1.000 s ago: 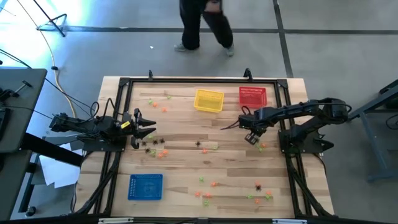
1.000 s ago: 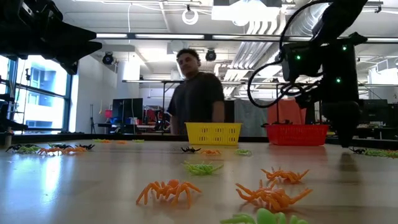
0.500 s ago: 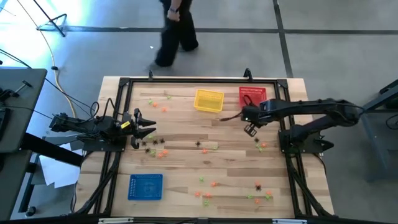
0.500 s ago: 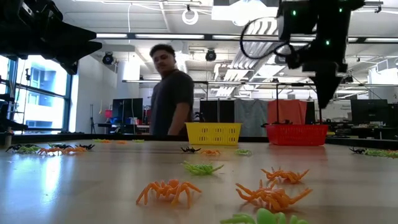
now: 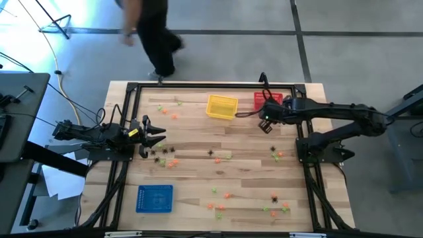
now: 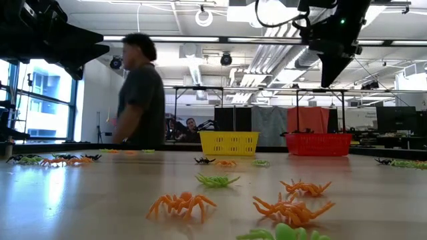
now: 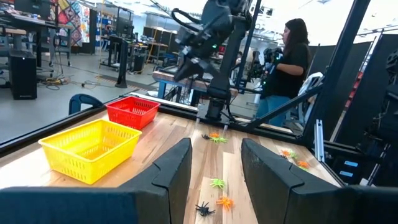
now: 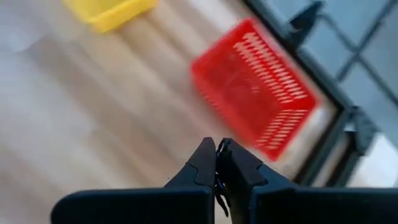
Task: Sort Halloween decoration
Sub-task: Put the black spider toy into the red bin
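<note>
The Halloween decoration is tiny orange, green and black spiders lying on the wooden table: a cluster [image 5: 162, 155] beside my left gripper, some at the middle [image 5: 218, 155], some near the front edge [image 5: 218, 201] and a few at the right [image 5: 276, 155]. My right gripper [image 5: 266, 122] hangs high, shut, pointing steeply down beside the red basket [image 5: 268, 100]. Thin black spider legs [image 8: 217, 194] show between its fingers. My left gripper [image 5: 155, 137] waits open and level at the table's left side. My right gripper pinches a small black spider between its two fingertips [image 8: 205, 163], coming from above and slanting down. Only thin legs [image 8: 217, 194] show below the tips. The spider is lifted clear of the table; the fingers hide its body.
A yellow basket [image 5: 222, 106] stands at the far middle and a blue basket [image 5: 154, 198] at the near left. A black frame [image 5: 132, 86] rims the table. A person [image 5: 149, 33] walks past beyond the far edge.
My right gripper has risen well clear of the table and gone toward the far edge, up to the red basket, turning as it went and staying shut. The person behind the table has walked toward the left.
</note>
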`<action>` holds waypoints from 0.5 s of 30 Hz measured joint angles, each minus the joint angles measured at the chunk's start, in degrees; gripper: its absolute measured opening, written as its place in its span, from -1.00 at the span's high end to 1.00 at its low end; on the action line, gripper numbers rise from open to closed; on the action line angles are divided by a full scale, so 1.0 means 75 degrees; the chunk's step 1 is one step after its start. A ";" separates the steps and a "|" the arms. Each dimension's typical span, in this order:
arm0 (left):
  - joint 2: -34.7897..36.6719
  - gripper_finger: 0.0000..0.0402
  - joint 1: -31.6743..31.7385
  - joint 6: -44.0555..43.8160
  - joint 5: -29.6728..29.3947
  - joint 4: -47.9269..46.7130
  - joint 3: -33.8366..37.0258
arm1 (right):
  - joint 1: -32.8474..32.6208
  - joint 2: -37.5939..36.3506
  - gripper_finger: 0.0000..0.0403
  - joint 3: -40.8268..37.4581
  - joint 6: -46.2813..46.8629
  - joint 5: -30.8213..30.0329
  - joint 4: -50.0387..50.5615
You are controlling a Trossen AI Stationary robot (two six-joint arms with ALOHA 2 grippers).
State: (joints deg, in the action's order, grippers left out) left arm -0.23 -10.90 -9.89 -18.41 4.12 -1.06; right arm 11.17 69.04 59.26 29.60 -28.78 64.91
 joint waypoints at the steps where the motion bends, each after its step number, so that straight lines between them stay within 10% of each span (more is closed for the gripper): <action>1: -0.0002 0.36 -0.0001 -0.0001 0.0000 -0.0001 0.0000 | 0.0154 0.0003 0.97 -0.0011 -0.0012 -0.0124 0.0003; 15: -0.0001 0.36 -0.0001 -0.0003 0.0000 -0.0003 0.0002 | 0.3546 0.0209 0.94 -0.0011 -0.2536 0.1084 -0.2296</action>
State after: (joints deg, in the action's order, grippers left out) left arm -0.24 -10.90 -9.91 -18.41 4.10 -1.04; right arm 37.76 70.60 59.18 10.58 -20.64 47.69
